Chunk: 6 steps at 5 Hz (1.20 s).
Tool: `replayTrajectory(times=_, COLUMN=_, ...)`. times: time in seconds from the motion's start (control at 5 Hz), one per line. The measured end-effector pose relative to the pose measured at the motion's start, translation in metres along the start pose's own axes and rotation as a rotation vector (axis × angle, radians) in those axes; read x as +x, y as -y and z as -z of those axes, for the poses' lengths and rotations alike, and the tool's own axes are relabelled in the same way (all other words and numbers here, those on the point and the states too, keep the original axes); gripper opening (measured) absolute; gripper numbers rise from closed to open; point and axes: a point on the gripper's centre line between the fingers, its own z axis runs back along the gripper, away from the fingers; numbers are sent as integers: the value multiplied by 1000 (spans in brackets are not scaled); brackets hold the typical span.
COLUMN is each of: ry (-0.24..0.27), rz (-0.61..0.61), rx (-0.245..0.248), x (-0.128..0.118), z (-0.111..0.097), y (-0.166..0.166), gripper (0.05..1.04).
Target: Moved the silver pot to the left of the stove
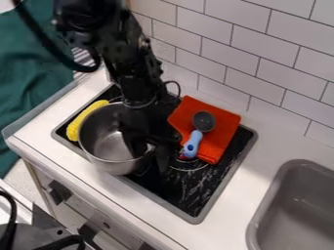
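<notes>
Camera view: clock hours are read over the stove's middle, 12 at the top; the tiled wall point(225, 53) stands from 12 to 3.
Worktop point(225, 207): pale, all round the stove, carrying it and the sink.
Arm point(134, 63): comes in from 11 o'clock and hangs steeply, likely so it can get at the pot's rim from above.
Stove point(189, 188): black, set into the worktop; its near half, toward 6, is bare.
Sink point(293, 207): grey basin at 4 o'clock, well apart from the pot.
Silver pot point(108, 158): at 10 o'clock, mouth up, over the stove's left end, which fits the task; whether its base rests flat I cannot tell.
Claw point(149, 155): low at the pot's rim on its 4 o'clock side, a sensible spot, since a thin wall is easier to pinch than a round belly; whether it is wide or narrow I cannot tell.
Orange cloth point(221, 132): 2 o'clock, lying partly on the stove, bearing the spoon.
Yellow corn point(81, 119): 10 o'clock, just beyond the pot; pushing farther could shove it.
Blue-handled spoon point(193, 142): 2 o'clock, bowl toward 1, kept apart from the pot.
</notes>
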Motion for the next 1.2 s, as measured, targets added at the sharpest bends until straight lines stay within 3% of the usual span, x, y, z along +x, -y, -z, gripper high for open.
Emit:
replayTrajectory(times=0.2, ry=-13, rz=1, rx=5, x=10, z=7, y=-2, gripper=345)
replayTrajectory(times=0.4, ry=-20, rz=22, rx=4, x=21, z=10, y=1, gripper=169)
replayTrajectory(times=0.8, ry=-25, rz=46, rx=22, x=35, z=8, y=4, gripper=99)
replayTrajectory(times=1.0, ry=-29, rz=60, rx=59, x=40, z=3, y=7, gripper=80)
replayTrajectory(times=1.2, ry=10, rz=68, rx=102, x=53, z=-12, y=18, gripper=62)
